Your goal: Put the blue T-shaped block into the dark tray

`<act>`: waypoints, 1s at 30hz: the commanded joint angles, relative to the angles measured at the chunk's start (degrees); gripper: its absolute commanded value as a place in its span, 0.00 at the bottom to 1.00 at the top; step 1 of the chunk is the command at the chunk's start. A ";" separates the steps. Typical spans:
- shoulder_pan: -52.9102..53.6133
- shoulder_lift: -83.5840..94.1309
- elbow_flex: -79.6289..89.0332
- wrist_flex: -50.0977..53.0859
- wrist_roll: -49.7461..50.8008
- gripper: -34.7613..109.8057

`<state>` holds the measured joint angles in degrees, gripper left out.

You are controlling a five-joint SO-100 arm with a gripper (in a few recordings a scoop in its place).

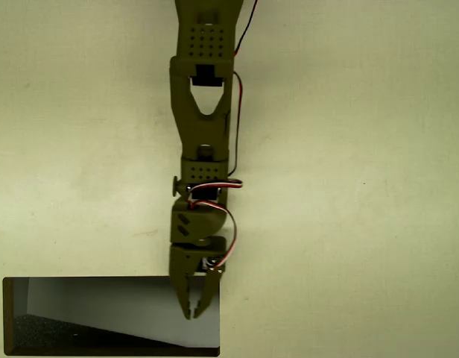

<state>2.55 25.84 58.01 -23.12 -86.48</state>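
Note:
My olive-green arm reaches down from the top of the overhead view. Its gripper (194, 312) hangs over the right end of the dark tray (95, 302), just inside the tray's upper rim. The two fingers slant toward each other and their tips meet, so the gripper looks shut, with nothing blue between them. The tray is a shallow rectangle with a thin black rim, a pale grey slanted inner area and a dark speckled strip along the bottom. The blue T-shaped block is out of view; the gripper may be hiding it.
The tray sits in the bottom left corner, cut by the picture's lower edge. Around it lies a plain pale tabletop (349, 224). Red, black and white wires (231, 224) loop along the arm's right side.

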 commanded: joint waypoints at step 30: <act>-1.41 -34.80 -42.80 -9.84 -4.83 0.24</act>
<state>1.05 -8.53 14.85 -30.41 -90.79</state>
